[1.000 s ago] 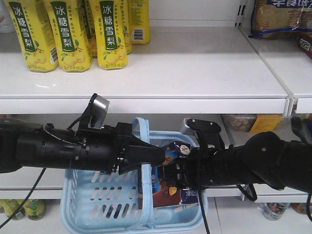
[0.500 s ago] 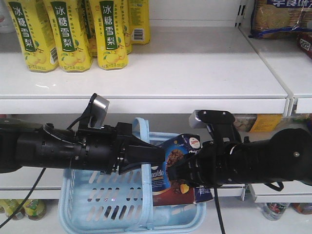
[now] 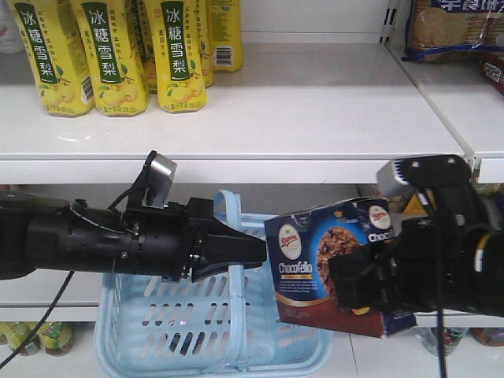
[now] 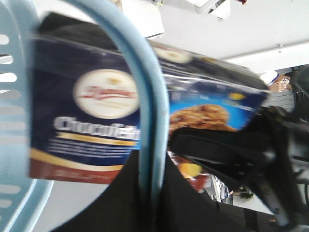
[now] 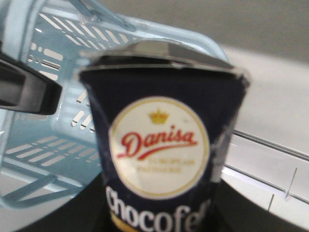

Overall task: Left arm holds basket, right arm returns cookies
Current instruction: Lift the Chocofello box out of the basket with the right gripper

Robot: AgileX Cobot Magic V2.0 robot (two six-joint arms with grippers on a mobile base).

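Left hand (image 3: 248,253) clenched on basket (image 3: 157,331) handle; right hand (image 3: 358,283) grasping cookies (image 3: 315,264), lifted clear. Next, prob.: carry box up to shelf (image 3: 315,118).

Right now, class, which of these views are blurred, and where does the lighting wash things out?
Left wrist view: cookie box and basket handle smeared by blur. Right wrist view: the box's lettering soft, basket hazy. Front view: fairly sharp, though the bright white shelf looks washed out.

Front view faces the shelf (image 3: 315,118) from behind both arms; wrist views sit close — both share the basket (image 4: 149,121) and cookies (image 5: 159,159)
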